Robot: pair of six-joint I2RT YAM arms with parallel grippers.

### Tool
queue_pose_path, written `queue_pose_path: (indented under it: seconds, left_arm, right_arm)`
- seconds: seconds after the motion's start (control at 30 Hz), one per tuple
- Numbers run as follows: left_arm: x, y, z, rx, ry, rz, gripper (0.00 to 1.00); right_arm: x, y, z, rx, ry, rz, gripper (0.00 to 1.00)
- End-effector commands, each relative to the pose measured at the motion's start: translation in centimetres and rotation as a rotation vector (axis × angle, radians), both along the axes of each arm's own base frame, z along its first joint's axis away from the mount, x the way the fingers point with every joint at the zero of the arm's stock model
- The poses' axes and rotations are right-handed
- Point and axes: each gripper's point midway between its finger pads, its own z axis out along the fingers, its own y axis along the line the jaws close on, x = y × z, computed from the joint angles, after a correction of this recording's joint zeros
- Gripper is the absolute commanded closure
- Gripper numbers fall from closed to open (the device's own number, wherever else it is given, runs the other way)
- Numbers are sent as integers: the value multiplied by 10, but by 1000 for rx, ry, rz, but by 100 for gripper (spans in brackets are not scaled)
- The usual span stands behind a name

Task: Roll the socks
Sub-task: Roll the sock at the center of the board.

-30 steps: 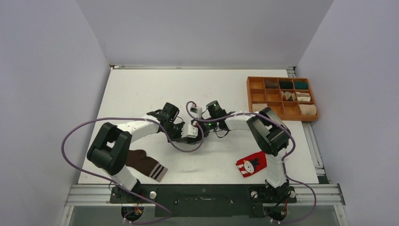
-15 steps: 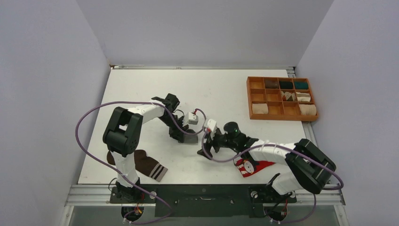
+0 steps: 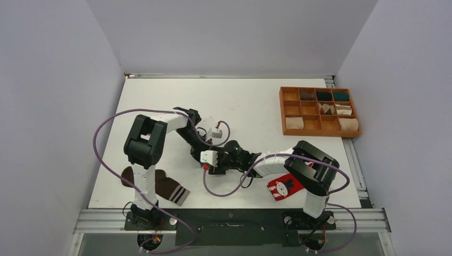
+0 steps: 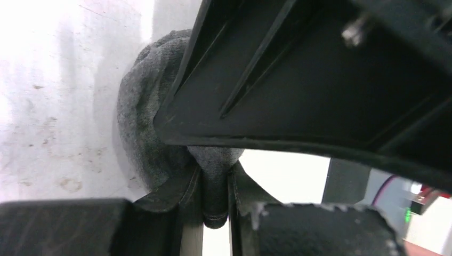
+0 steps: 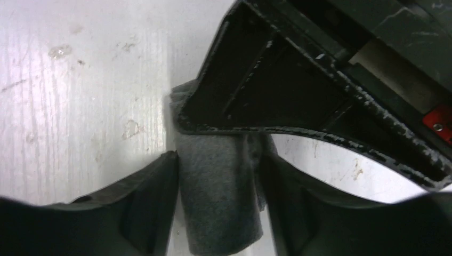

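The grey sock (image 4: 146, 133) sits bunched mid-table, the left gripper (image 4: 216, 194) pinching a fold of it. The right gripper (image 5: 218, 208) — back beside the left after swinging toward the red sock (image 3: 283, 186) — straddles it, fingers touching both sides.

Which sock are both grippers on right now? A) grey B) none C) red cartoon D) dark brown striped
A: both wrist views show grey fabric between the fingers, the left gripper pinching the grey sock and the right gripper astride it, while the dark brown sock and red sock lie apart near the table's front edge.
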Motion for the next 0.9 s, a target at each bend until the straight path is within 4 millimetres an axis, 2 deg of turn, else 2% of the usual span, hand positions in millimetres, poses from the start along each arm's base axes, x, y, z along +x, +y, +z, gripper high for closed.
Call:
queue_pose_path:
  seconds: [0.0, 0.07, 0.13, 0.2, 0.23, 0.27, 0.3, 0.37, 0.47, 0.6, 0.77, 0.87]
  left_arm:
    - [-14, 13, -16, 67, 52, -58, 100]
    - [-14, 13, -14, 62, 43, -62, 97]
    - [-8, 12, -9, 41, 4, -51, 75]
    - [3, 11, 2, -14, -63, -19, 60]
    - [11, 12, 10, -53, -110, 9, 56]
    - [20, 13, 19, -94, -163, 41, 53]
    - [30, 17, 28, -133, -215, 78, 51]
    - [41, 21, 46, -221, -324, 110, 47]
    - [45, 31, 59, -270, -491, 88, 43]
    - [40, 31, 58, -249, -674, -3, 40]
    - [43, 14, 47, -160, -919, -164, 36]
    - [45, 5, 37, -115, -962, -250, 34]
  right_arm:
    - [16, 4, -2, -51, -57, -21, 57]
    - [13, 1, -7, -71, -15, -35, 75]
    - [3, -5, -12, -96, 63, -50, 89]
    - [-5, -11, -16, -112, 144, -81, 94]
    - [-9, -14, -18, -114, 192, -107, 95]
    - [9, -32, -20, -102, 259, -194, 95]
    - [-11, -23, -22, -105, 328, -181, 95]
    - [-19, -29, -29, -108, 494, -238, 95]
    - [-30, -34, -40, -126, 667, -258, 95]
    - [-43, -36, -46, -145, 837, -253, 95]
    - [-34, -34, -44, -77, 1044, -254, 95]
    - [-30, -31, -47, -56, 1127, -221, 94]
